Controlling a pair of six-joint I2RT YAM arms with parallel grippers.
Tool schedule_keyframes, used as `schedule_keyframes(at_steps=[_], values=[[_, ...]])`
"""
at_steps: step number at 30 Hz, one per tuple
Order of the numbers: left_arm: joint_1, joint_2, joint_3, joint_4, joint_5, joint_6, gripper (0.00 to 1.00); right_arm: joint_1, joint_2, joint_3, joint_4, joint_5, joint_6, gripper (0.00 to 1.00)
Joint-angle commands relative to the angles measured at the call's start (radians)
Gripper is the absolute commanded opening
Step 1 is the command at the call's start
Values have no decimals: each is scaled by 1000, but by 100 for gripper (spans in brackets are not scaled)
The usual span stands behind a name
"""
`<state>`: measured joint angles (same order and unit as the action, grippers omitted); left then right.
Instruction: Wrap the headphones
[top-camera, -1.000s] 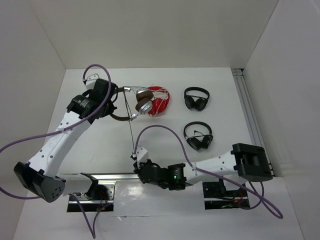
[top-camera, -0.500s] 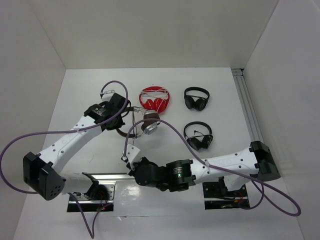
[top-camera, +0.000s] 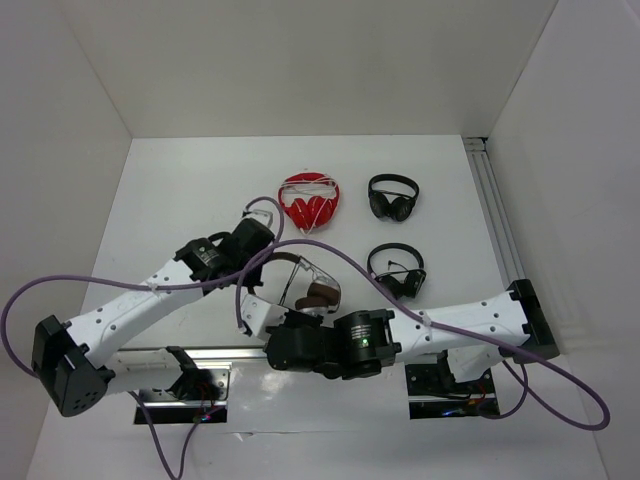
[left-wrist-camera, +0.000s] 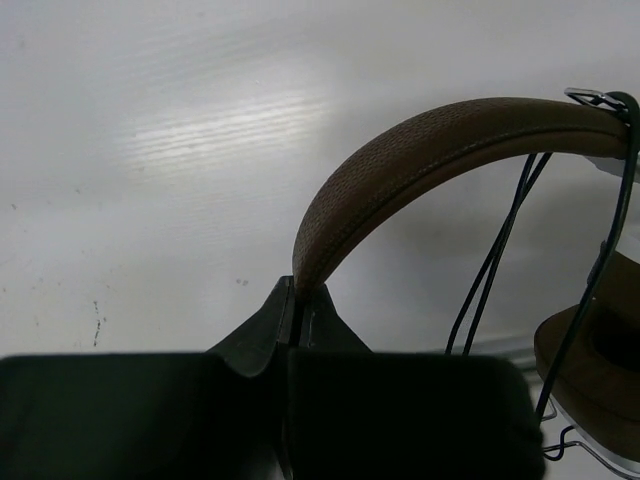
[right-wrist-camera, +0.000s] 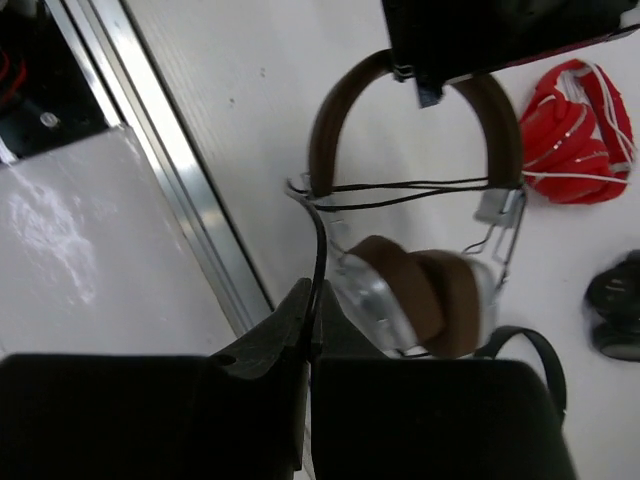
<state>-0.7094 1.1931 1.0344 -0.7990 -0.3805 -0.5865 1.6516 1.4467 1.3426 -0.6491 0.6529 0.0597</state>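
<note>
The headphones (top-camera: 312, 286), with a brown headband and silver cups, hang just above the table ahead of the arm bases. My left gripper (top-camera: 262, 258) is shut on the headband (left-wrist-camera: 430, 150), and its fingertips (left-wrist-camera: 297, 292) pinch the band's middle. My right gripper (top-camera: 268, 318) sits close to the near side of the ear cups (right-wrist-camera: 430, 300), shut on the thin dark cable (right-wrist-camera: 318, 245). Two strands of cable (right-wrist-camera: 400, 190) run across the headband's opening between its arms. The cups press together, pads facing each other.
A red pair of headphones with white cord (top-camera: 309, 203) lies at the back centre. Two black pairs (top-camera: 392, 197) (top-camera: 396, 272) lie to the right. An aluminium rail (top-camera: 497, 215) runs along the right wall, and another (right-wrist-camera: 170, 170) along the near edge. White walls enclose the table.
My left gripper carried the headphones from beside the red pair toward the near edge and to the right. The right arm rose, still pinching the cable.
</note>
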Motion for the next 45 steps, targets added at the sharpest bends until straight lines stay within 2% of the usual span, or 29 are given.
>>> schedule_keyframes(at_steps=[1,7,10,14,19,23,31,33,39,45], values=[[-47,-67,-4,55,80,80,0,10,-5,59,-107,65,-38,0],[-110,-125,7,-40,59,152,0,10,24,70,-231,252,6,0],[-151,-125,27,-77,58,163,0,1,9,56,-215,310,-6,0],[-202,-138,27,-77,181,210,0,-39,-57,9,-109,333,-69,0],[-248,-118,27,-68,239,220,0,-122,-121,-49,-20,291,-127,0],[-248,-180,27,-58,304,252,0,-166,-157,-103,20,280,-136,0],[-248,-247,73,-83,456,306,0,-243,-216,-190,97,148,-178,0],[-248,-256,85,-92,456,306,0,-243,-226,-200,97,128,-178,0],[-248,-267,134,-137,339,295,0,-253,-235,-221,97,126,-167,0],[-248,-286,206,-178,217,263,0,-295,-276,-266,123,139,-156,5]])
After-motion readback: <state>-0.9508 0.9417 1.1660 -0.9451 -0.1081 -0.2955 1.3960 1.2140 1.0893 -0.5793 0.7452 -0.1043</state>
